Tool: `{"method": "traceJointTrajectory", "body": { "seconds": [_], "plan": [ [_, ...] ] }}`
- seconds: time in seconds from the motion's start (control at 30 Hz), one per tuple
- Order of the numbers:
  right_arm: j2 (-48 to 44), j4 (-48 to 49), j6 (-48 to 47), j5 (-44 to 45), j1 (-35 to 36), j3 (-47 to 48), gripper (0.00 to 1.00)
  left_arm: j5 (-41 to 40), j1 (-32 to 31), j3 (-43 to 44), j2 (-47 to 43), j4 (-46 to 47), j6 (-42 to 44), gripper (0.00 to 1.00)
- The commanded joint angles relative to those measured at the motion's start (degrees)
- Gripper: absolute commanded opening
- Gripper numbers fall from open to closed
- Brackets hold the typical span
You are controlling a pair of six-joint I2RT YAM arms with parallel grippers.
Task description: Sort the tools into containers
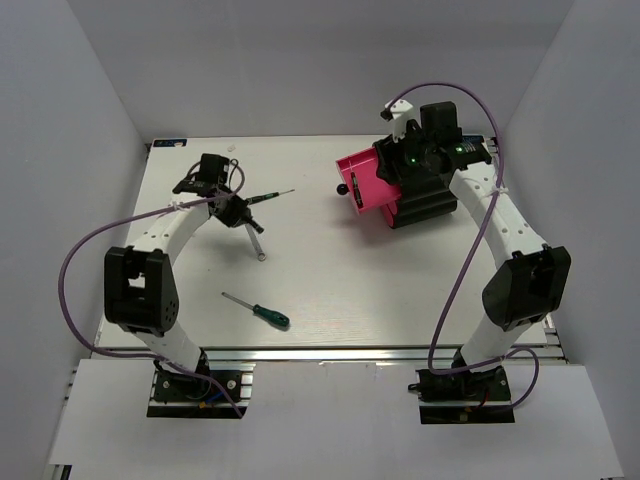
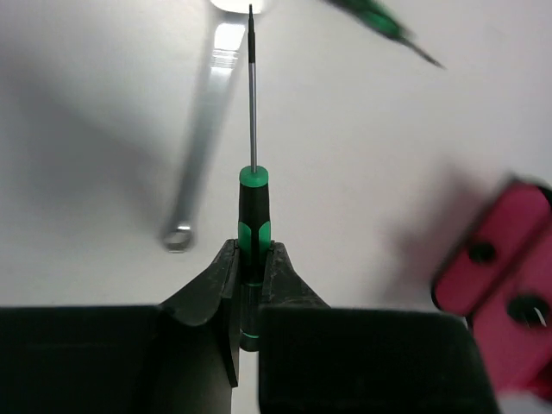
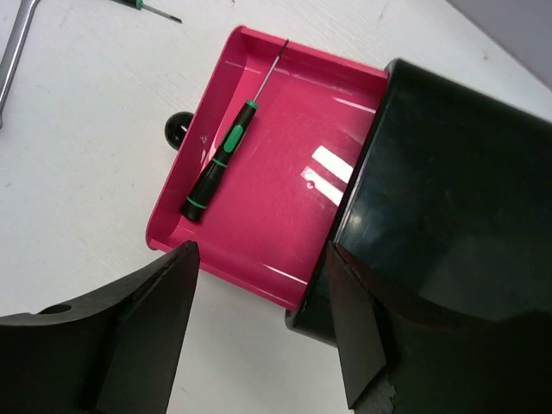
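White tabletop point(image 2: 362, 172): precision screwdriver point(image 2: 254, 216), slim blk handle w/ green bands.

Rest of the setup is pretty plain tbh. It's a white table point(image 1: 330, 290) with a faint grain running across the top, boxed in by matte light grey panels: a left wall point(image 1: 60, 150), a right wall point(image 1: 600, 130) and a back wall point(image 1: 320, 60) along the far edge. A silver slotted metal rail point(image 1: 330, 352) runs along the table's near edge, and a flat white board point(image 1: 330, 420) sits just in front of it. There's a small dark bit point(image 1: 170, 143) at the far left corner, too tiny to make out.
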Motion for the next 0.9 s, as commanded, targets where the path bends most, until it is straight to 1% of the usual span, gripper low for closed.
{"method": "traceJointTrajectory", "body": {
  "seconds": [0.0, 0.03, 0.07, 0.1, 0.13, 0.17, 0.2, 0.23, 0.27, 0.3, 0.37, 0.4, 0.5, 0.57, 0.63, 0.7, 0.8, 0.83, 0.87],
  "plan": [
    [-2.7, 3.3, 2.4, -1.3, -1.1, -0.9, 0.67, 11.5, -4.0, 1.7, -4.5, 14.8, 15.0, 0.0],
    [-2.8, 3.6, 2.9, -1.6, -1.9, -1.1, 0.66, 14.3, -6.4, 2.9, -3.7, 18.8, 16.5, 0.0],
    [-3.0, 3.7, 4.0, -1.9, -2.4, -1.4, 0.67, 20.1, -7.7, 4.4, -2.5, 25.1, 17.9, 0.0],
    [-3.1, 4.1, 4.6, -2.1, -2.8, -1.4, 0.67, 21.9, -9.4, 6.9, -0.8, 26.8, 20.6, 0.0],
    [-3.2, 4.2, 4.9, -2.7, -3.7, -1.6, 0.66, 24.4, -12.2, 13.1, 3.9, 29.1, 22.5, 0.0],
    [-3.5, 4.3, 5.5, -2.9, -4.1, -1.8, 0.63, 28.0, -13.6, 17.0, 6.7, 29.1, 24.3, 0.0],
    [-3.8, 4.5, 5.7, -2.9, -4.6, -2.4, 0.6, 29.8, -14.8, 21.0, 9.4, 28.8, 28.3, 0.0],
    [-4.1, 5.2, 6.0, -3.4, -5.4, -2.8, 0.55, 31.3, -16.7, 25.2, 12.3, 28.2, 30.2, 0.0],
    [-5.0, 5.8, 6.5, -3.5, -6.0, -3.4, 0.36, 32.2, -17.5, 33.3, 17.4, 26.4, 32.0, 0.0],
    [-5.5, 6.4, 6.9, -3.6, -6.3, -3.8, 0.24, 32.4, -18.4, 37.1, 19.7, 25.5, 35.0, 0.0],
    [-6.7, 7.6, 7.0, -3.3, -7.3, -5.2, 0.11, 32.1, -20.3, 43.7, 23.7, 24.1, 36.7, 0.0],
    [-7.0, 7.8, 7.0, -3.1, -7.5, -5.6, 0.1, 31.9, -20.8, 49.7, 27.4, 23.7, 37.3, 0.0],
    [-8.2, 8.7, 7.6, -3.1, -8.6, -7.0, 0.13, 30.0, -22.2, 56.8, 32.7, 22.1, 37.5, 0.0],
    [-8.7, 9.1, 7.9, -3.3, -9.4, -7.9, 0.16, 28.7, -23.1, 57.3, 33.7, 22.0, 37.4, 0.0],
    [-9.2, 9.4, 8.0, -3.4, -10.0, -8.5, 0.18, 26.0, -24.0, 56.2, 33.9, 21.8, 37.6, 0.02],
    [-9.4, 9.6, 8.1, -3.5, -10.4, -9.1, 0.2, 24.4, -24.4, 55.4, 33.7, 21.2, 38.2, 0.08],
    [-9.6, 9.6, 7.9, -3.9, -10.7, -9.6, 0.23, 22.1, -24.7, 54.9, 33.6, 20.3, 38.2, 0.26],
    [-9.4, 9.7, 7.6, -4.0, -10.7, -9.7, 0.27, 22.0, -24.7, 55.0, 33.4, 20.1, 38.1, 0.33],
    [-9.3, 9.6, 7.5, -4.3, -10.7, -9.7, 0.28, 21.8, -24.7, 55.1, 33.4, 20.2, 38.1, 0.36]
  ]
}}
